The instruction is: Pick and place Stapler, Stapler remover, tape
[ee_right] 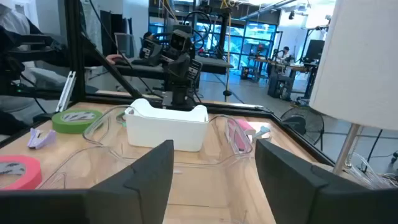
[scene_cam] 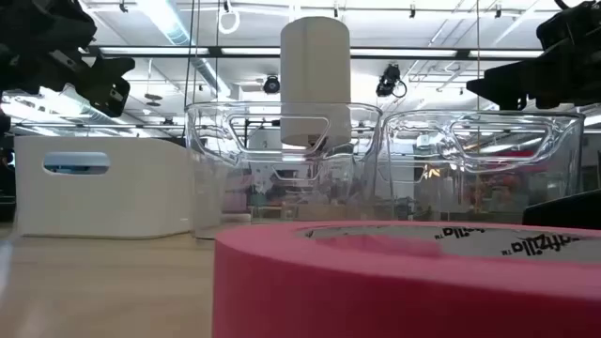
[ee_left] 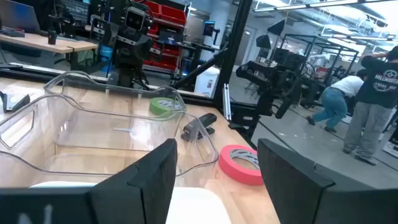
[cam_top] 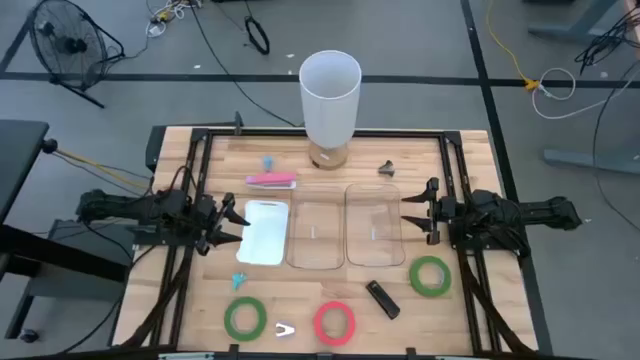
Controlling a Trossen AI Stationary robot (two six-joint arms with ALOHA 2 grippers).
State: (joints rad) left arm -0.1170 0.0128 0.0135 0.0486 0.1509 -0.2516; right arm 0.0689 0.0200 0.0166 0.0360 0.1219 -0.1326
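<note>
Two green tape rolls (cam_top: 245, 318) (cam_top: 430, 277) and a red-pink roll (cam_top: 335, 322) lie flat near the table's near edge. A black stapler (cam_top: 382, 298) lies between the red-pink roll and the right green roll. A pink stapler (cam_top: 271, 180) lies behind the white bin (cam_top: 265, 232). A white staple remover (cam_top: 285, 329) lies by the near edge, and a dark one (cam_top: 387, 168) at the far right. My left gripper (cam_top: 235, 222) is open and empty over the white bin's left side. My right gripper (cam_top: 412, 212) is open and empty at the right clear bin's (cam_top: 374, 225) right rim.
A second clear bin (cam_top: 318, 235) stands between the white bin and the right clear one. A tall white cylinder on a stand (cam_top: 330, 95) stands at the far middle. Small teal pieces (cam_top: 239, 281) (cam_top: 268, 161) lie on the wood. People stand in the room beyond (ee_left: 373, 106).
</note>
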